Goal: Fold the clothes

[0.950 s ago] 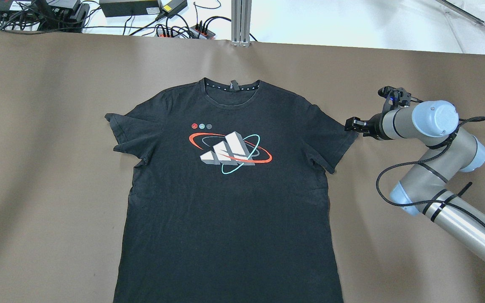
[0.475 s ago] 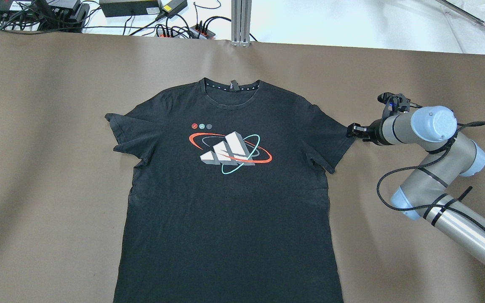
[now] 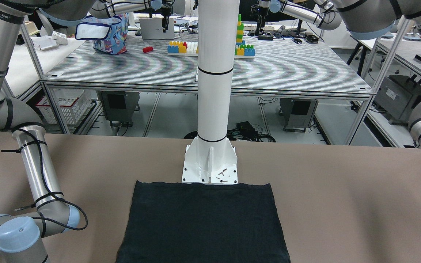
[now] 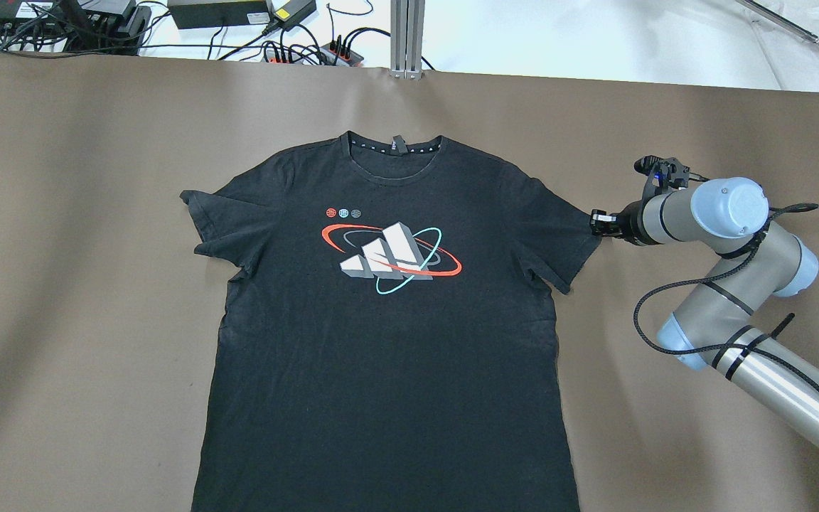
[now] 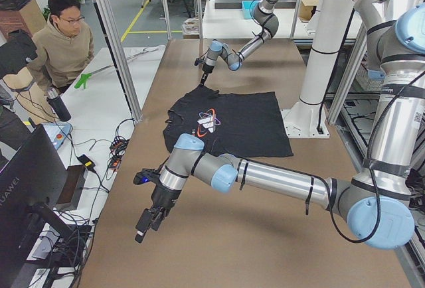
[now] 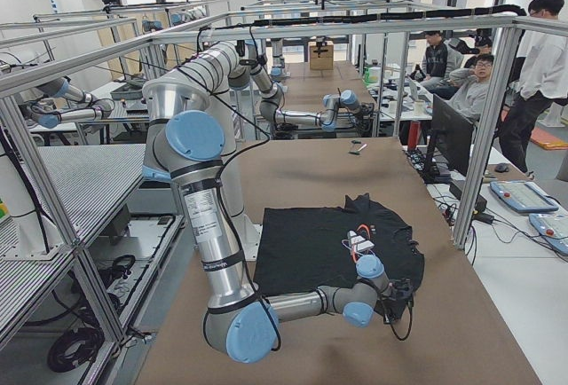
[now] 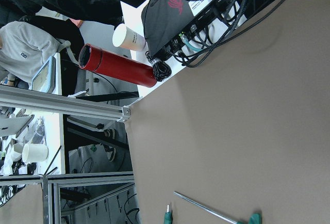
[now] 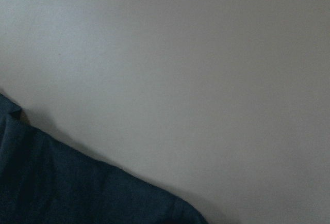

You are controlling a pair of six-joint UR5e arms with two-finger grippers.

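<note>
– Clothes point(image 4: 388, 334), where are they lying?
– It is one black T-shirt, spread flat with the printed front up on the brown table cover point(image 4: 665, 121). From the right gripper point(image 4: 598, 222) it lies to the left. The tip of this gripper is at the edge of one short sleeve point(image 4: 559, 242), and the body and the other sleeve are beyond it.
– Does the right gripper hold the sleeve?
– I cannot tell. In the overhead view it is small and dark against the dark cloth. Its wrist camera shows only a corner of the fabric and bare cover, no fingers.
– And the left gripper?
– The left gripper point(image 5: 141, 231) hangs above bare cover and points down, well apart from the T-shirt, which lies on the side toward the far arm. It shows only in the side view, and it is open. Past the table edge its camera sees a red bottle point(image 7: 118, 69) and a white cup point(image 7: 129, 37) just beside it.
</note>
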